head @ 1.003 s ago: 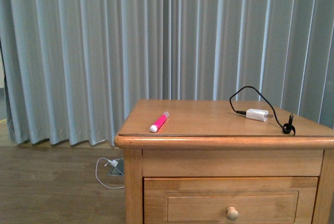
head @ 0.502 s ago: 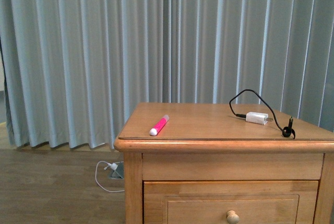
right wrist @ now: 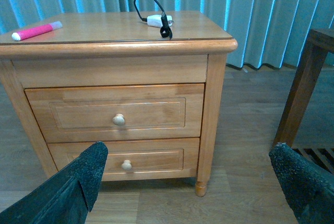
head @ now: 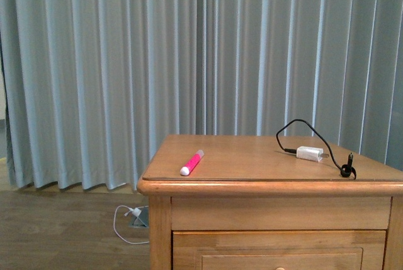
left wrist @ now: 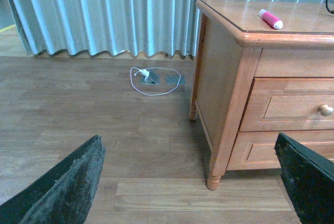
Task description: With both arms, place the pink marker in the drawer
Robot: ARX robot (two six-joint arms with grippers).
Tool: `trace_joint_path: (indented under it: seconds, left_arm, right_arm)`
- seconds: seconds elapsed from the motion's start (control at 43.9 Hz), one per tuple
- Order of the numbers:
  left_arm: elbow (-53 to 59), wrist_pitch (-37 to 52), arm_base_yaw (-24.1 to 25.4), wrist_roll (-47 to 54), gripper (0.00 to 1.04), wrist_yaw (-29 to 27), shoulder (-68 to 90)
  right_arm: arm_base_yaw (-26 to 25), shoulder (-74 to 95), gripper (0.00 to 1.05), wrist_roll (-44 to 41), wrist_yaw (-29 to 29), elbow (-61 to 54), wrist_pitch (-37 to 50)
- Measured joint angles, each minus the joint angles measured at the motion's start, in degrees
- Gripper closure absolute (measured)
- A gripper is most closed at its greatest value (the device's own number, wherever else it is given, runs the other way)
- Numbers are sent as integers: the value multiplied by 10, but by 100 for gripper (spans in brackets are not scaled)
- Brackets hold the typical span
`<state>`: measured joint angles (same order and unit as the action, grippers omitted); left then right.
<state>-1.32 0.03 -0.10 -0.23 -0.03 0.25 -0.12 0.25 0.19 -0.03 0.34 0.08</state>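
- The pink marker [head: 191, 163] lies flat on top of the nightstand [head: 245, 149], near the front left corner, with its white end toward the front edge.
- The drawer [right wrist: 78, 113], the upper one, is fully closed, and its round knob [right wrist: 119, 119] sits in the middle.
- The lower drawer [right wrist: 156, 157] is closed too.
- A white charger [head: 310, 153] with a black cable [head: 301, 123] rests on the right side of the top, well apart from the marker.
- The left gripper [left wrist: 188, 145] is spread wide and holds nothing, above the floor beside the nightstand.
- The right gripper [right wrist: 188, 151] is also spread wide and empty, facing both drawers.
- A curtain [head: 94, 62] hangs behind.
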Motion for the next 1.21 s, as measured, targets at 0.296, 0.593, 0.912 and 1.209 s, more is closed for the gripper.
trace_joint_path:
  seconds: [0.296,0.593,0.912,1.209]
  left_arm:
    - [0,0,0,0,6,0,0]
    - [0,0,0,0,6,0,0]
    - [0,0,0,0,6,0,0]
    - [0,0,0,0,6,0,0]
  right_arm:
    - [-12,130,8,61,-92,55,-101]
    - [89,543,8,89,-17,151,213]
    - [140,866,8,70,42,306,334]
    - [167,1018,8,56,75,424,334]
